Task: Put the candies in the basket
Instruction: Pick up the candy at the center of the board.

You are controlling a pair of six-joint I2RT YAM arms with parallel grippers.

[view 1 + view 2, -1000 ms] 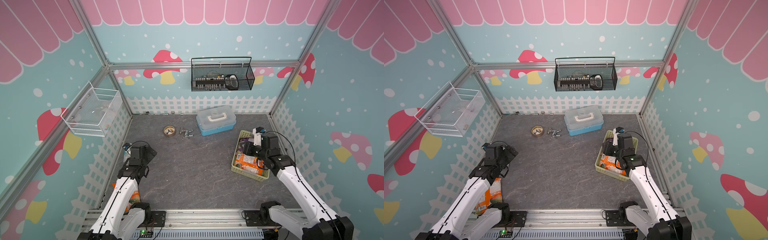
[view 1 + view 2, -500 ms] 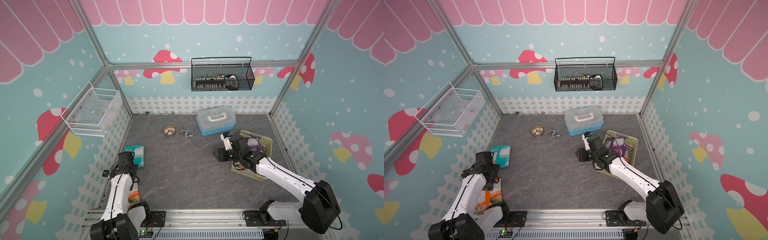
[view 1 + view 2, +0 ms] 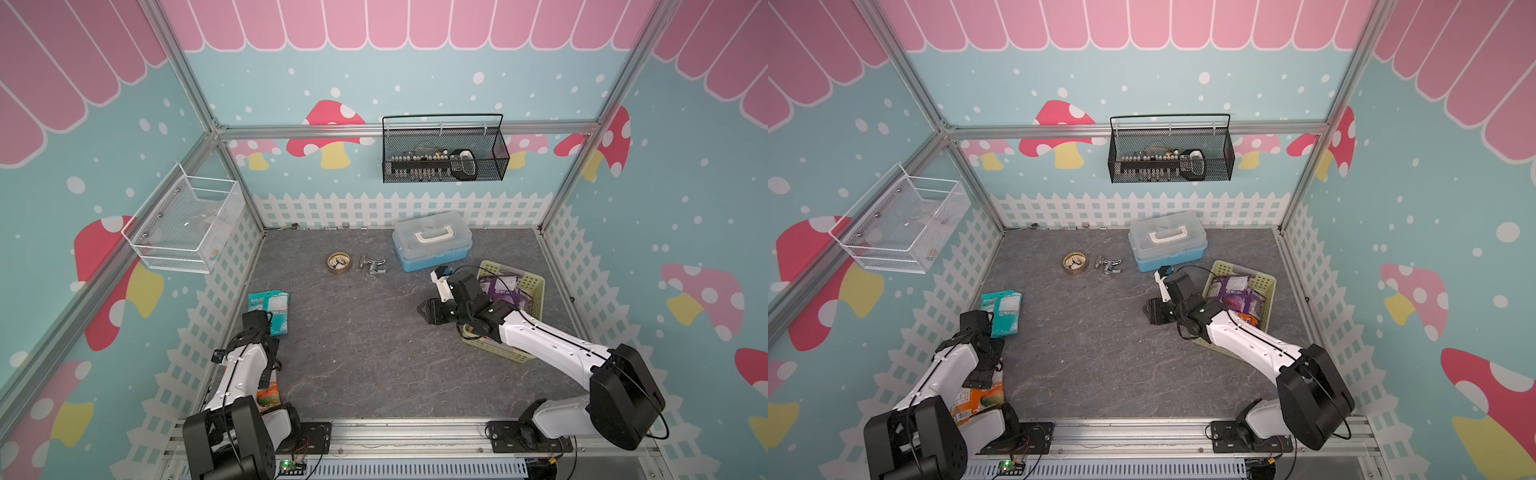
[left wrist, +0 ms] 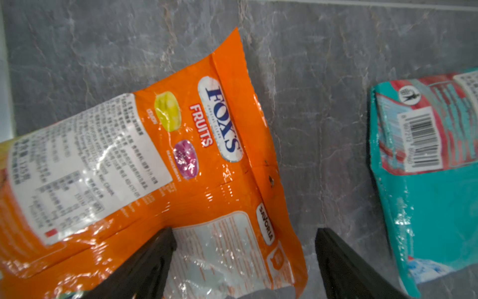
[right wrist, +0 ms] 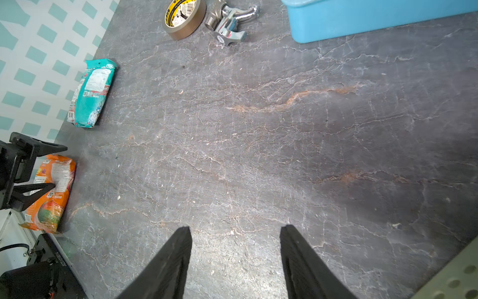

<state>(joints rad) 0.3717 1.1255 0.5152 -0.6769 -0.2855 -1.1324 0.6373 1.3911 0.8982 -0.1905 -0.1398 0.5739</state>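
Left wrist view: found left gripper (image 4: 245, 233) spread wide and empty, one jaw above orange candy bag (image 4: 181, 155), with teal candy bag (image 4: 426, 207) near it on grey table (image 4: 310, 77). Right wrist view: recorded right gripper (image 5: 236, 228) parted, holding nothing, over bare grey table. Located both loose bags at lower left of frame in both top views, teal higher than orange. Noted basket (image 3: 534, 286) at centre right, holding purple candy bags (image 3: 503, 289), well apart from loose bags.
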